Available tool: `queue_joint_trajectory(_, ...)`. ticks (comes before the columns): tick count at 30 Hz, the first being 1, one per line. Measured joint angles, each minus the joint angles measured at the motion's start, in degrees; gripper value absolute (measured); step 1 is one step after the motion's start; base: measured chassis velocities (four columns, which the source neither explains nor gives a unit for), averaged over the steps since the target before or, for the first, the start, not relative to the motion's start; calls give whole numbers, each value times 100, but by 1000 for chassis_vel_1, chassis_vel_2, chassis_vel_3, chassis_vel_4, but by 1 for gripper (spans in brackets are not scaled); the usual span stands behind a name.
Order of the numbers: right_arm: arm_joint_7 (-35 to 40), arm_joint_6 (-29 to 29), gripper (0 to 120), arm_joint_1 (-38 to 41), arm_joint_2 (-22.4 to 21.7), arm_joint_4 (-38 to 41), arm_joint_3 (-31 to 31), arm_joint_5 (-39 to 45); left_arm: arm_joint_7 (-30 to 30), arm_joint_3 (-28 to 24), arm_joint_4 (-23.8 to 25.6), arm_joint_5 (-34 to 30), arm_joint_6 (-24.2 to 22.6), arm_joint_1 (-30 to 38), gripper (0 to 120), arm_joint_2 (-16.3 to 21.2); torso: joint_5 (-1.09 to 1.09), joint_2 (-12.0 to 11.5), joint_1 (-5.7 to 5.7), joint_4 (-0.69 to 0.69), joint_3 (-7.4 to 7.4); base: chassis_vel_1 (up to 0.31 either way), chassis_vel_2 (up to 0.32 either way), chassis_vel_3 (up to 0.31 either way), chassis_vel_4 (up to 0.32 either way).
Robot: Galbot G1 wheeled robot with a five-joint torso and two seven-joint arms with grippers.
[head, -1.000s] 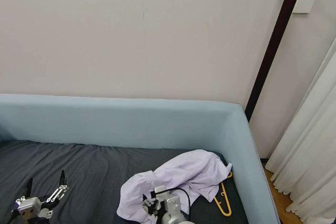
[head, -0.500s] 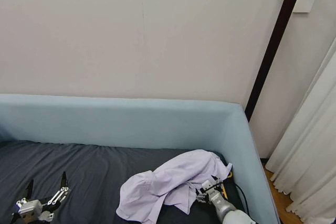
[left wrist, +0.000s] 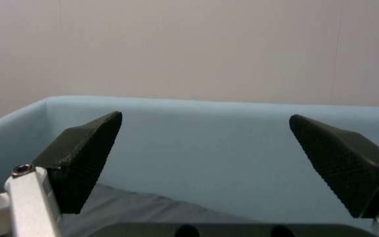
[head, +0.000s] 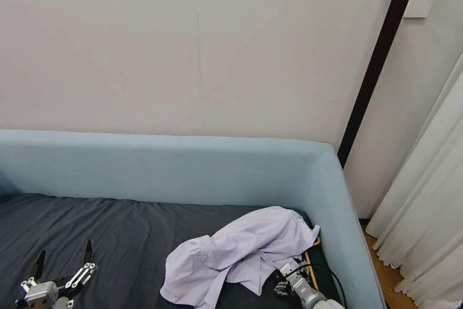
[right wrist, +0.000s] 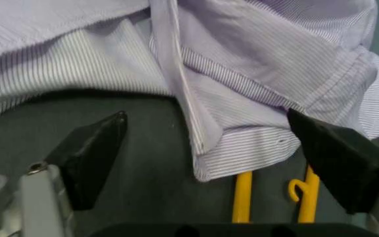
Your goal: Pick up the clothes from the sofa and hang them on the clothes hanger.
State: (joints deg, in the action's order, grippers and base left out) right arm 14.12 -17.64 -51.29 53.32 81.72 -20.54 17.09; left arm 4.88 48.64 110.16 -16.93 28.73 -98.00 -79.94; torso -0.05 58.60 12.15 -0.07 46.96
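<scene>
Right gripper (right wrist: 206,118) at the edge of the shirt (head: 239,251).
I see its jaws wide; left gripper (head: 64,252), also wide, sits well apart from the shirt.

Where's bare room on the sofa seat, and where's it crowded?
Free: the dark seat cushion between the left claw and the shirt, bordered behind by the backrest. Crowded: the right end, where shirt, yellow hanger and right claw bunch beside the armrest.

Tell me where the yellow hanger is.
Head view: yellow hanger lies at the right end of the sofa, partly under the shirt, by the right gripper.
</scene>
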Motion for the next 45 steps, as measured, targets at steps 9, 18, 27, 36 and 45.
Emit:
queue_joint_trajectory(9, -3, 80, 54, -94, 32, -32, 5, -268, 3, -9, -3, 27, 69, 8, 100, -57, 1, 0, 0, 0, 0, 0, 0, 0, 0)
queue_joint_trajectory(18, 92, 408, 23, -108, 99, -394, 39, -1263, -2, -26, -20, -20, 166, 64, 100, -27, 1, 0, 0, 0, 0, 0, 0, 0, 0)
queue_joint_trajectory(27, 7, 377, 0, -117, 129, -423, 32, -940, -5, -27, -49, -51, 106, 104, 100, 17, 0, 0, 0, 0, 0, 0, 0, 0, 0)
queue_joint_trajectory(36, 6, 445, 0, -282, -47, 489, 503, -445, -20, -37, -138, -91, 107, 126, 100, 46, 2, 0, 0, 0, 0, 0, 0, 0, 0)
queue_joint_trajectory(45, -1471, 227, 0, -178, -635, 2254, 1635, 1432, -721, -144, -251, -722, 445, 210, 100, 134, -1, 0, 0, -1, 0, 0, 0, 0, 0)
